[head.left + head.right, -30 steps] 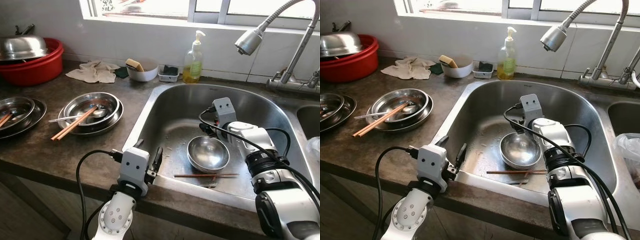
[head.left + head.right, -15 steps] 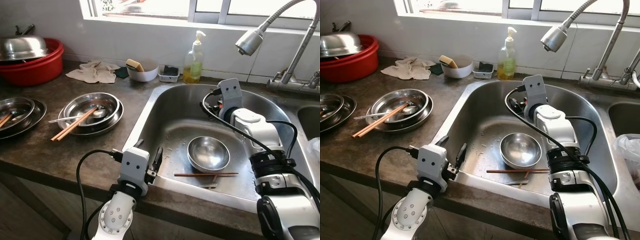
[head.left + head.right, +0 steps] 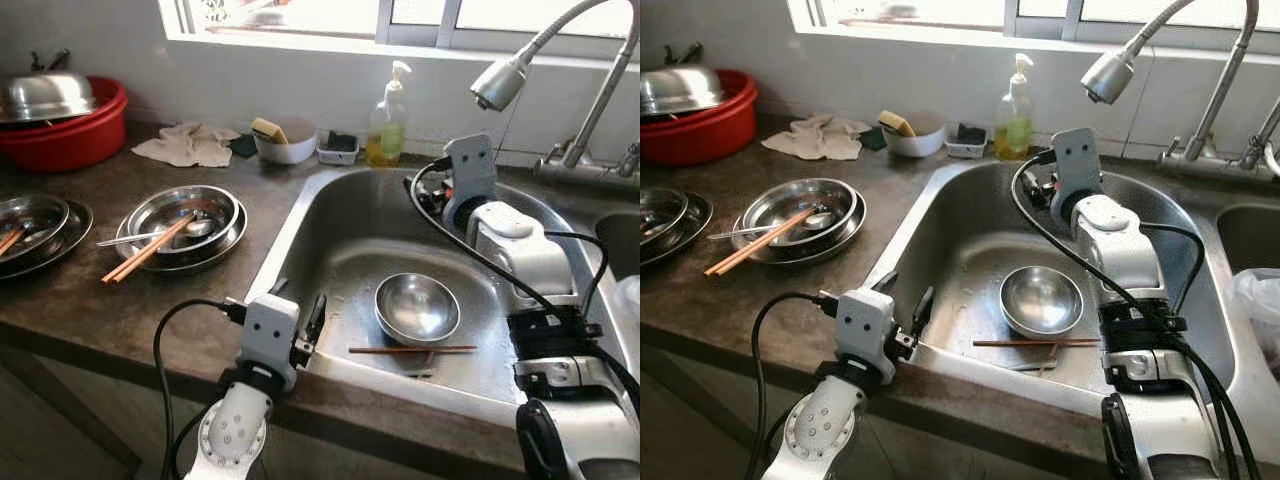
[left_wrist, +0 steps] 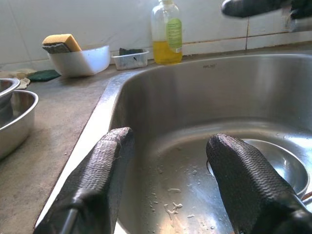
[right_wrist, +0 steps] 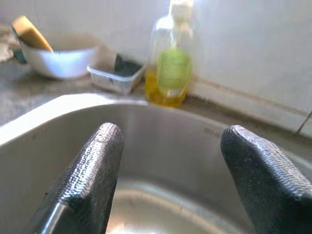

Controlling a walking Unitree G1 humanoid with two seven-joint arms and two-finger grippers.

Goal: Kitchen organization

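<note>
**Both grippers empty at the sink, steel bowl on the basin floor**

The right gripper hangs raised over the back part of the stainless steel sink basin, its two black fingers spread wide apart with nothing between them. It faces the clear pump bottle of yellow dish soap, which stands on the dark stone countertop behind the basin rim. Just beside the bottle sit a small clear plastic tray holding a dark scouring pad and a white bowl with a yellow sponge in it.

The round stainless steel bowl rests upright on the wet basin floor, well apart from both grippers. A pair of brown chopsticks lies just in front of it, near its rim.

The left gripper hovers at the front left corner of the sink, fingers likewise open and holding nothing, pointing into the basin.

On the countertop to the left, stacked shallow steel dishes carry wooden chopsticks and a spoon. Farther left lies another steel dish stack. A red plastic basin with a steel domed lid stands in the back corner, and a crumpled beige cloth lies near it. A grey gooseneck tap arches over the sink.
</note>
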